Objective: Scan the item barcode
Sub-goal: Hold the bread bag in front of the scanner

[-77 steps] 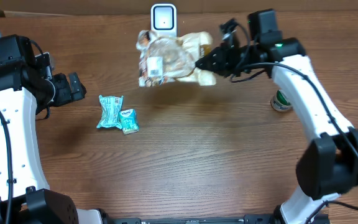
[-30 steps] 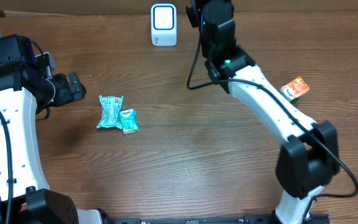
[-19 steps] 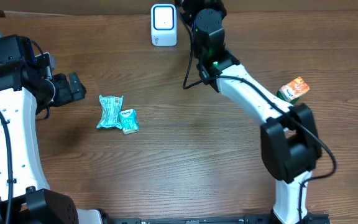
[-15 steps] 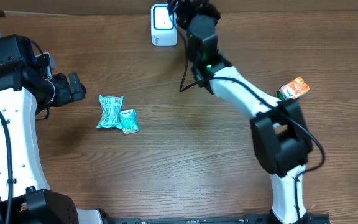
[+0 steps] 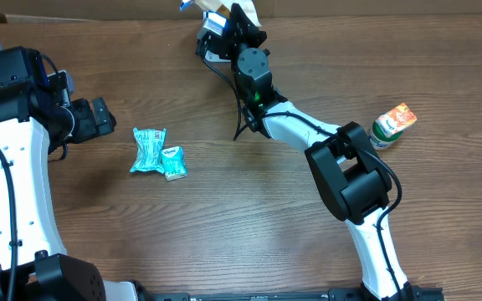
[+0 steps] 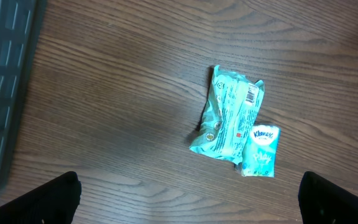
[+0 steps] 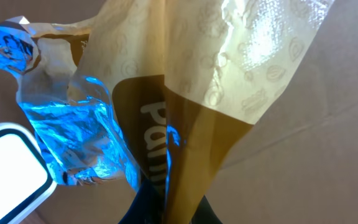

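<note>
Bag (image 7: 229, 93) apparently pinched by right hand (image 7: 166, 211).

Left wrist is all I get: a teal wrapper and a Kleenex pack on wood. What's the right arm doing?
Observer: It reaches to the far edge of the table, and the right fingers are shut on a tan-and-clear plastic bag.
Operator: Near the scanner?
Observer: Yes. In the right wrist view the white scanner is just beside the bag, and blue light shines on its clear plastic.
Operator: Other items out there?
Observer: Two, a green can and a small orange packet on the right side, apart from both arms.
</note>
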{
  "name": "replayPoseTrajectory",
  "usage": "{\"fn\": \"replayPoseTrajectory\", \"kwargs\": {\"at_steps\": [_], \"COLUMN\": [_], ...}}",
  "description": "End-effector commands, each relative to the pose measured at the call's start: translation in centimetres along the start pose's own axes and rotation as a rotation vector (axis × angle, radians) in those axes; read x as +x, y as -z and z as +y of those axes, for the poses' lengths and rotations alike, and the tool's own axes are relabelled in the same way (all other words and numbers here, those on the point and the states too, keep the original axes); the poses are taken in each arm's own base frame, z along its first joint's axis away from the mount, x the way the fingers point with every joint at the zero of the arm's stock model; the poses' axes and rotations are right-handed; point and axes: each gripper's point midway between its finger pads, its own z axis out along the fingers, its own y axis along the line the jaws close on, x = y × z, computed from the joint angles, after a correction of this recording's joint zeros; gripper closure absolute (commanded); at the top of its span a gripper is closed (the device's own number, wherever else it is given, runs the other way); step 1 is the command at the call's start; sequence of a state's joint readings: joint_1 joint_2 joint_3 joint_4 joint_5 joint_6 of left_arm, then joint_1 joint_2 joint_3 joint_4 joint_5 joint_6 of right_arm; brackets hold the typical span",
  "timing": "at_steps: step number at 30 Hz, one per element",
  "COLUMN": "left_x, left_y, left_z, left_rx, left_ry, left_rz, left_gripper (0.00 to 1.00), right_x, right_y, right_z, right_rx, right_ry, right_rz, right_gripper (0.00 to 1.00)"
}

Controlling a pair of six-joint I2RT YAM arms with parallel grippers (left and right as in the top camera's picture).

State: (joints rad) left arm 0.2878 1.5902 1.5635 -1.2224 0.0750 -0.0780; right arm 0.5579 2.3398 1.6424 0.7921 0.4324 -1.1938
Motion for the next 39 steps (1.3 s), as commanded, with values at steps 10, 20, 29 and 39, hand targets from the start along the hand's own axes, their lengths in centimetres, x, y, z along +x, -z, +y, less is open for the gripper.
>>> {"fn": "replayPoseTrajectory", "kwargs": {"at_steps": [10, 20, 29, 39], "left_x": [-0.1, -0.1, -0.1, -0.1], "left_y": [0.4, 0.4, 0.4, 0.4], "left_z": [-0.3, -0.3, -0.3, -0.3], "left_rx": [0.006, 0.006, 0.006, 0.006], "left_ry": [-0.011, -0.011, -0.011, -0.011], "left_rz": [-0.012, -0.012, -0.012, -0.012], "left_gripper": [0.00, 0.00, 0.00, 0.00], "right_x": [-1.9, -0.3, -1.2, -3.8], "right_y": [-0.3, -1.1, -1.0, -0.1], "right_z": [-0.5, -1.0, -1.0, -1.6], "right_rx": [0.012, 0.029, 0.026, 0.064], "right_ry": [0.106, 0.107, 0.104, 0.078], "right_rz": [-0.117, -0.105, -0.144, -0.194], "right_gripper": [0.96, 0.96, 0.96, 0.96]}}
